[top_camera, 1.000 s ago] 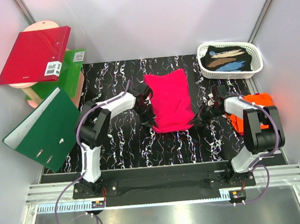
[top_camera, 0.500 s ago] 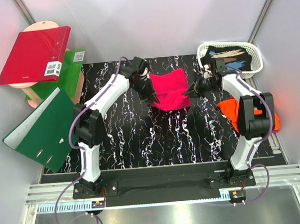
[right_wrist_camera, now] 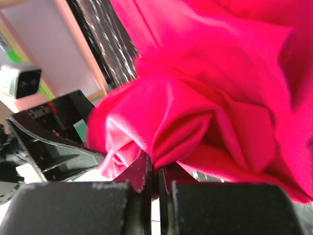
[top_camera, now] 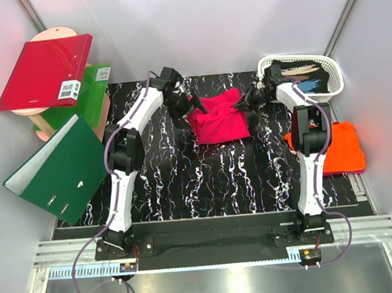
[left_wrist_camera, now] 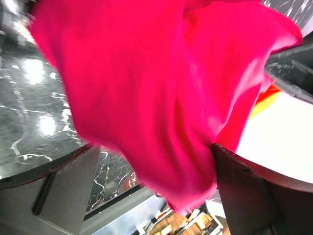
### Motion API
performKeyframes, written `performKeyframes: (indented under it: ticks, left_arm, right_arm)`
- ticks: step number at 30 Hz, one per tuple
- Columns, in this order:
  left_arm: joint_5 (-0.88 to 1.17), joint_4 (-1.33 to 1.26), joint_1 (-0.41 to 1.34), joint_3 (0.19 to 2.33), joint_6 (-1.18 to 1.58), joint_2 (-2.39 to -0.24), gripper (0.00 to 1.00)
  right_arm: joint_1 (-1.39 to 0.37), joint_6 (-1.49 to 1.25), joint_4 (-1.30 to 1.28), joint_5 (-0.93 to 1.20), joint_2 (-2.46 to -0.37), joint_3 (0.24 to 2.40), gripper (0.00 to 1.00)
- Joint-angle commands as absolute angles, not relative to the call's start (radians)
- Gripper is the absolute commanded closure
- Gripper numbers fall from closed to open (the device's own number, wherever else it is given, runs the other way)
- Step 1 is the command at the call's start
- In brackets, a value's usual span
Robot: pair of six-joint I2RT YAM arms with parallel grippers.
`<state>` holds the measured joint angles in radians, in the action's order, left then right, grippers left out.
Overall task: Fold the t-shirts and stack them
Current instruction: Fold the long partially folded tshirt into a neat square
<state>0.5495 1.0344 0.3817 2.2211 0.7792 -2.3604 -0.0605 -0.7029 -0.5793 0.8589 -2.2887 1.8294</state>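
Note:
The magenta-pink t-shirt [top_camera: 221,121] lies folded in half at the back middle of the black marbled table [top_camera: 185,181]. My left gripper [top_camera: 191,107] is at its far left corner, fingers spread wide and open. In the left wrist view the pink cloth [left_wrist_camera: 161,88] hangs loose between the left gripper's [left_wrist_camera: 151,196] fingers. My right gripper [top_camera: 248,99] is at the far right corner. In the right wrist view the right gripper [right_wrist_camera: 157,172] is shut on a bunched fold of the pink cloth [right_wrist_camera: 195,112]. The orange t-shirt [top_camera: 335,148] lies neatly folded at the right edge.
A white basket [top_camera: 266,66] with dark patterned cloth stands at the back right, close to the right arm. A red binder [top_camera: 44,71] and green binders [top_camera: 58,167] lean on a wooden stand off the table's left side.
Both grippers carried the shirt's near edge to the far side, folding it in half. The left gripper has opened and let the cloth go. The right one stays shut.

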Motion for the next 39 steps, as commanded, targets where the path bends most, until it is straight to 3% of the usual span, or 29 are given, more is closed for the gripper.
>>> performKeyframes:
  ticks: [1, 18, 27, 30, 31, 33, 39]
  left_arm:
    - [0.592, 1.035, 0.351, 2.206, 0.752, -2.287, 0.01]
    - [0.577, 1.002, 0.327, 2.051, 0.693, -2.148, 0.01]
    - [0.568, 1.005, 0.327, 1.976, 0.67, -2.134, 0.01]
    - [0.565, 1.003, 0.327, 1.944, 0.661, -2.126, 0.01]
    - [0.566, 1.005, 0.327, 1.941, 0.658, -2.125, 0.01]
    - [0.569, 1.002, 0.327, 1.939, 0.647, -2.123, 0.01]
    - [0.552, 0.991, 0.327, 1.994, 0.621, -2.106, 0.01]
  right_arm:
    - [-0.06, -0.756, -0.563, 0.893, -2.342, 1.977, 0.99]
    - [-0.058, -0.929, -0.537, 0.891, -2.663, 2.471, 0.98]
    - [-0.058, -1.23, -0.129, 0.893, -2.73, 2.499, 0.97]
    - [-0.06, -1.262, -0.129, 0.858, -2.778, 2.555, 0.95]
    - [-0.058, -1.262, -0.129, 0.854, -2.805, 2.58, 0.86]
    - [-0.058, -1.252, -0.133, 0.845, -2.822, 2.589, 0.01]
    - [-0.06, -1.05, -0.153, 0.784, -2.662, 2.395, 0.0]
